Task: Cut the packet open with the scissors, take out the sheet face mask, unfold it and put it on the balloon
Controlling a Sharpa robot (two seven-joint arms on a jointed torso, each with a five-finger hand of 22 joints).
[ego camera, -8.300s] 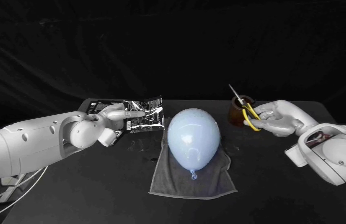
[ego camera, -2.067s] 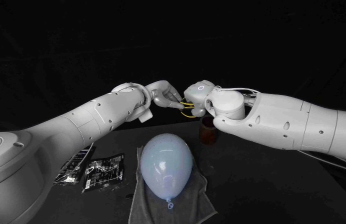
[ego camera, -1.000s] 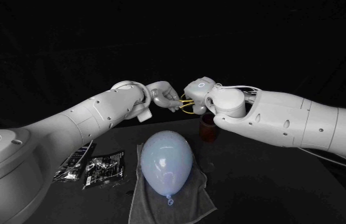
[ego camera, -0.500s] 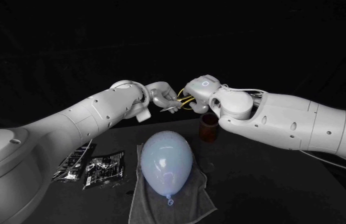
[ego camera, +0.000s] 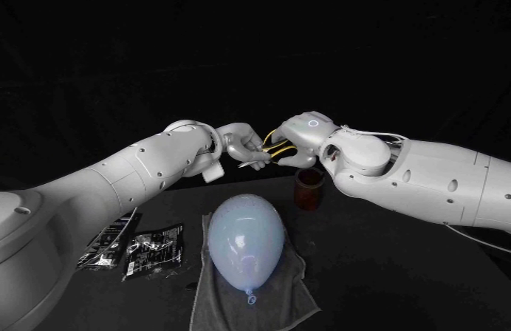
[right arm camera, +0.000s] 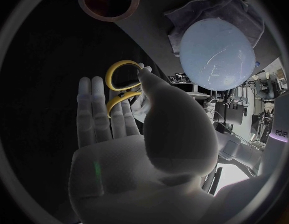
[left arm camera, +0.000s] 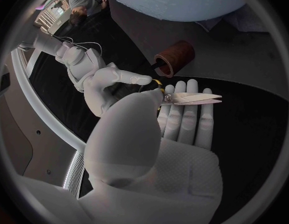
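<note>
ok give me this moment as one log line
scissors: held up between both robot hands | left robot hand: pinches blade end | right robot hand: open around handle end | packet: on table beside balloon

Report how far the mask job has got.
Done: the scissors are up off the table. In hand: the left hand pinches their blades while the right hand has opened around the yellow handles, letting go. Left: the packets lie on the table, untouched by either hand, and the balloon rests bare on its grey towel, so cutting, removing, unfolding and placing the mask remain.
</note>
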